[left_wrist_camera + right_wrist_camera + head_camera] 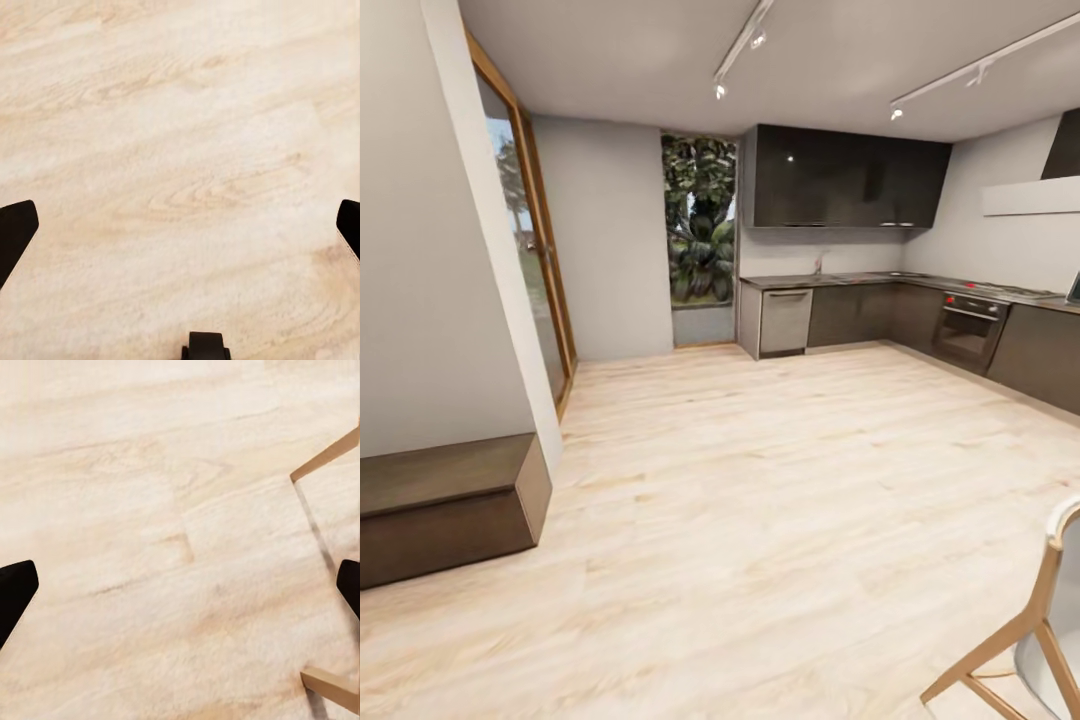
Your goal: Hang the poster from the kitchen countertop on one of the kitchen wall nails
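The kitchen countertop (860,278) runs in an L along the far and right walls, above dark cabinet fronts. A sliver of a dark-framed flat thing (1074,288) stands on it at the picture's right edge; I cannot tell whether it is the poster. The wall nails are out of view. In the left wrist view my left gripper (180,225) is open over bare wooden floor, its black fingertips (16,229) far apart. In the right wrist view my right gripper (180,585) is also open and holds nothing, above the floor beside wooden chair legs (327,456).
A wooden chair (1035,640) stands close at the lower right. A low dark bench (450,505) sits at the left against a wall corner. Wide pale floor (760,480) stretches towards the kitchen, with an oven (970,332) and a steel appliance front (786,320).
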